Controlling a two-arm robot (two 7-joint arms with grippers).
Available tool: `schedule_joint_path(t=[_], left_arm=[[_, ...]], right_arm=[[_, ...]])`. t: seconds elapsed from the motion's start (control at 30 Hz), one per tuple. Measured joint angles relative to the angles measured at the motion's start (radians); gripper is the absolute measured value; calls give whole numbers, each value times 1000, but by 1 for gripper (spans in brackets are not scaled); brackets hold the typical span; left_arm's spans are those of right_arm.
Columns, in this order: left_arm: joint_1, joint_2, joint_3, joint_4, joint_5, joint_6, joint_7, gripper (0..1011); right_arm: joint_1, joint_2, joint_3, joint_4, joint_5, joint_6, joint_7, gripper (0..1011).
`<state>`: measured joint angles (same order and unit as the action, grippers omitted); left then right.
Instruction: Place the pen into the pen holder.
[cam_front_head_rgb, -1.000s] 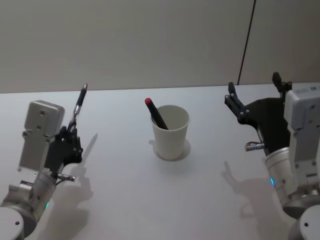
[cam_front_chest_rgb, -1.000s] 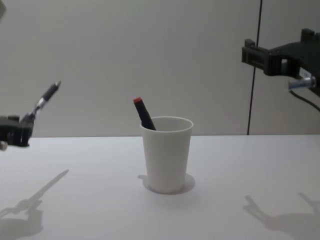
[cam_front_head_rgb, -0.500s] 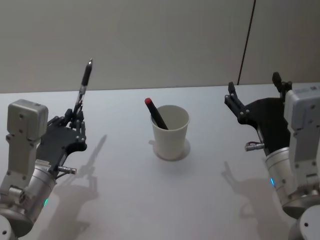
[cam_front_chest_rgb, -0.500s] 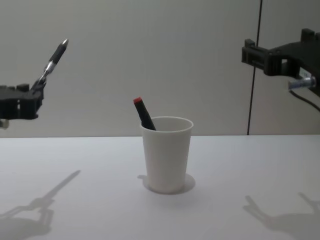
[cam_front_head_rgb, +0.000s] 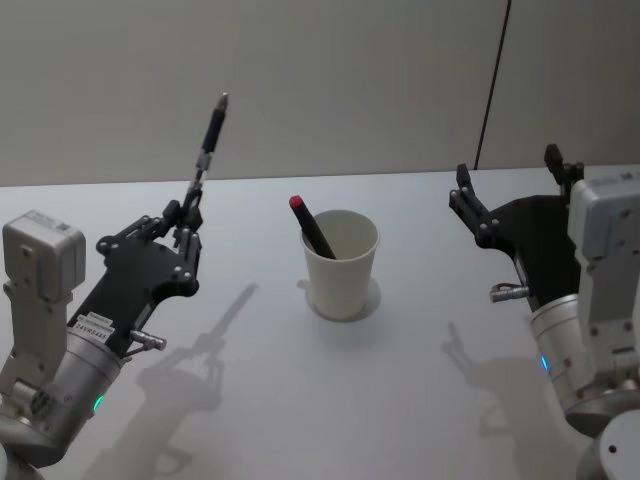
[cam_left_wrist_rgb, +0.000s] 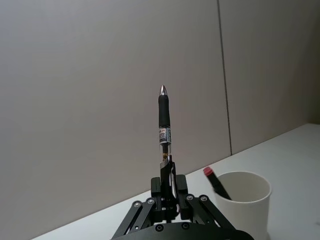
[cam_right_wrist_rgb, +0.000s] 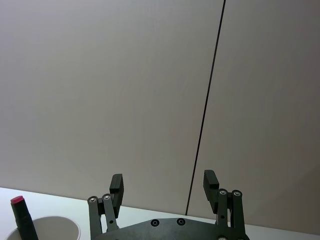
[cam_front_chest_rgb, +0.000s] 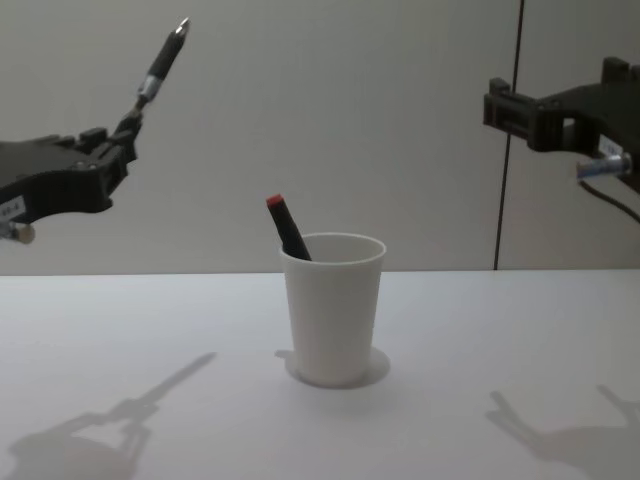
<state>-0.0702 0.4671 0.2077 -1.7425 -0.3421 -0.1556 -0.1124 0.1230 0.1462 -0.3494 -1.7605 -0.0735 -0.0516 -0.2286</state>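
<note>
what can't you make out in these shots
- Marker lower half: hidden inside the cup, head and chest views.
- Pen lower end: hidden in the left gripper, left wrist view.
- Print on the pen's label: too small, left wrist view.

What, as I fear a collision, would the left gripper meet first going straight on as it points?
Likely only the grey wall: the left gripper, shut on the slim black pen, points up and forward; the white tapered paper cup stands off to its right, though depth is unclear.
</note>
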Motion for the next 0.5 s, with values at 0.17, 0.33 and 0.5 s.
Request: schedule_joint_path(t=[0.17,0.33,0.5], left_arm=[[-15,-4,0,32,-15,-61,-82,184],[-38,-12,2,75,-32,-123,-179,184],[-61,-20,6,115,-49,-173,-266,185]], right_arm=[[0,0,0,0,0,0,0,1001],[0,0,0,0,0,0,0,1001],[0,0,0,0,0,0,0,1001]])
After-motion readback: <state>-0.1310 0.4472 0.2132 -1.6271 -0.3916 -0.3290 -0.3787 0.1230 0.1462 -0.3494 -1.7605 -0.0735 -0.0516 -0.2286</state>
